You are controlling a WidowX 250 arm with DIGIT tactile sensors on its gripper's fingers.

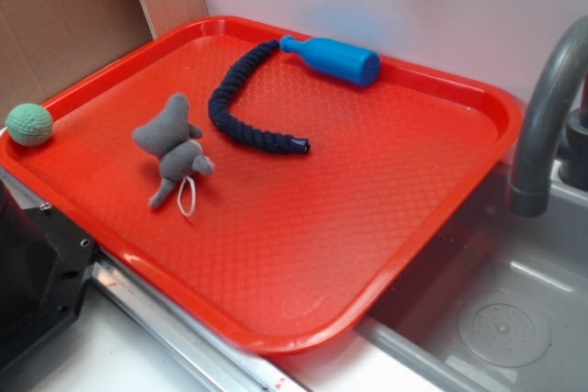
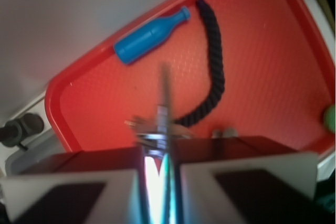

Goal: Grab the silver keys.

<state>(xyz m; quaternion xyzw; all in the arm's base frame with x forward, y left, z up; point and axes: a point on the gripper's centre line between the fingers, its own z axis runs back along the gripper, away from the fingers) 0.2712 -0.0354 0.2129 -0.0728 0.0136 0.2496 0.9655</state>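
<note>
Wrist view: gripper (image 2: 160, 182) fills the bottom of frame, with both finger blocks pressed nearly together and a thin bright strip of metal clamped between them. That strip is the silver keys (image 2: 164, 124). They are pinched in the hand, heavily blurred, with one blade sticking out past the fingertips. I can't count the keys or make out the ring.

Straight beyond the fingertips is the red tray (image 2: 262, 51), well clear of the hand, and nothing from the hand touches it.

- Dark blue rope (image 2: 215, 72): one end lies just past the keys as seen from the hand, and the rest curves away toward the far rim.
- Blue bottle (image 2: 149, 38): farther out, lying on its side by the far rim. Its neck points at the far end of the rope, touching or nearly so.
- Green ball (image 2: 331, 119): off to one side of the hand, at the frame edge, on the tray rim.

Exterior view: the hand itself is out of frame. Only the keys show, a small dark cluster hanging at the top edge against the wall, above the tray's far side and near the bottle's neck end.

- Grey plush toy (image 1: 173, 149): on the tray, just beside the rope's bend, with a white loop at its base.
- Grey faucet (image 1: 542, 107) and sink (image 1: 496, 319): beside the tray, well apart from the keys.
</note>
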